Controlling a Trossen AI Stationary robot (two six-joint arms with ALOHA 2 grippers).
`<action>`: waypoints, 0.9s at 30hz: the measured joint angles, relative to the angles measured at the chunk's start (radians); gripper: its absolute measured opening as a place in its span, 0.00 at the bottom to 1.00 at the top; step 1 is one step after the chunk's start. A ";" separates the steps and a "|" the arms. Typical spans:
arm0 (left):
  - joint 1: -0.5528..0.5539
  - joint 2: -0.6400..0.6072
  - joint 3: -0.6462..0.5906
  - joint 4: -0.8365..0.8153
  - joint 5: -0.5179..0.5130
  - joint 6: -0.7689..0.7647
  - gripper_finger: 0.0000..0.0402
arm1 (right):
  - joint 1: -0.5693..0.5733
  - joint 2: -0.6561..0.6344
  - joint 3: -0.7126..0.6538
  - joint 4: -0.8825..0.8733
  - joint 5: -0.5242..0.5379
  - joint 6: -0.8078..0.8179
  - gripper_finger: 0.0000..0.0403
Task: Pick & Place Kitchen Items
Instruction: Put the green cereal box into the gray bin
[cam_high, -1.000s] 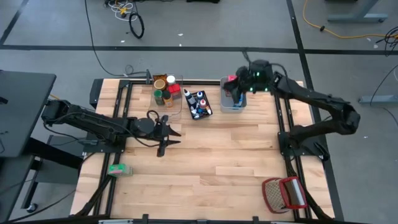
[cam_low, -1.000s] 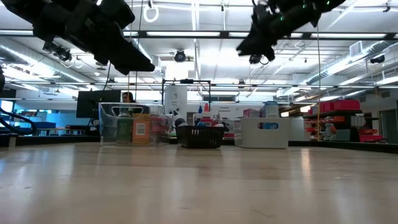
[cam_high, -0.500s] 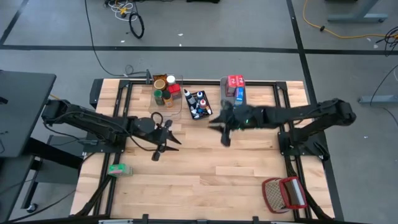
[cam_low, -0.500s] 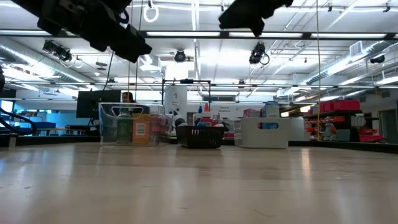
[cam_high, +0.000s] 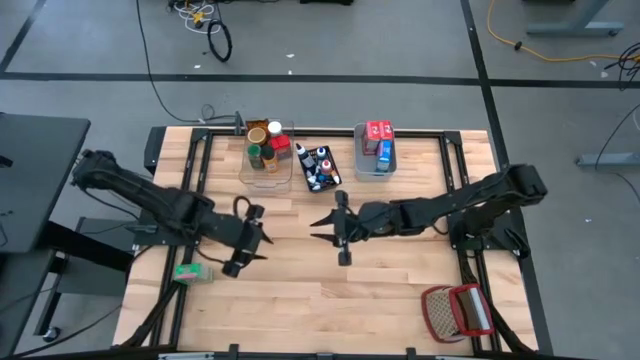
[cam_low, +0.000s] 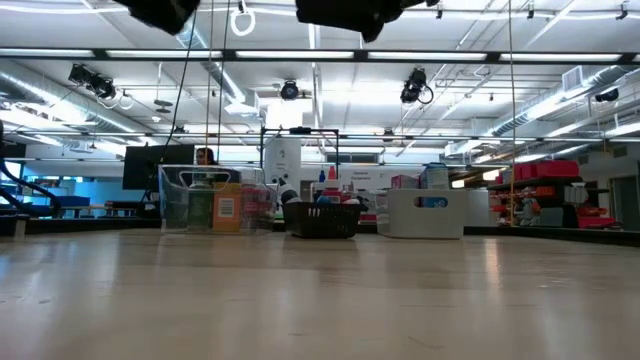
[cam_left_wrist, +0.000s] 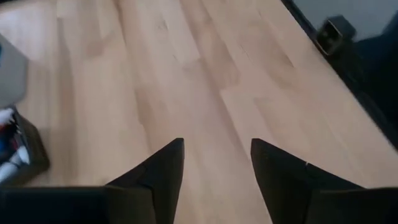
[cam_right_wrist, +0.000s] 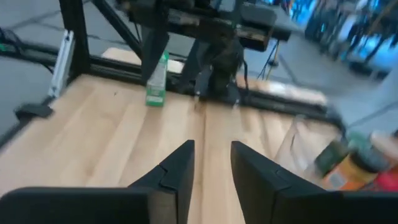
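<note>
Pale wooden bench is spanned by both arms. At its far edge, jars fill a clear bin, small bottles a black bin, boxes a grey-blue bin. A green box lies near the left edge. The left hand and right hand are held released, empty, mid-bench.

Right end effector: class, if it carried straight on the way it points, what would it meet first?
Probably the left end effector and arm, facing the right end effector across bare wooden table; depth is uncertain.
</note>
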 joint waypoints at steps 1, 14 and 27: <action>-0.018 0.000 0.024 -0.046 -0.002 -0.020 0.49 | 0.001 0.014 0.000 0.021 0.002 -0.041 0.29; -0.201 0.000 0.083 -0.465 0.126 -0.668 0.50 | -0.002 0.107 0.000 0.203 0.067 -0.148 0.56; -0.417 0.000 0.076 -0.684 0.192 -1.000 0.50 | -0.004 0.106 0.000 0.234 0.068 -0.296 0.60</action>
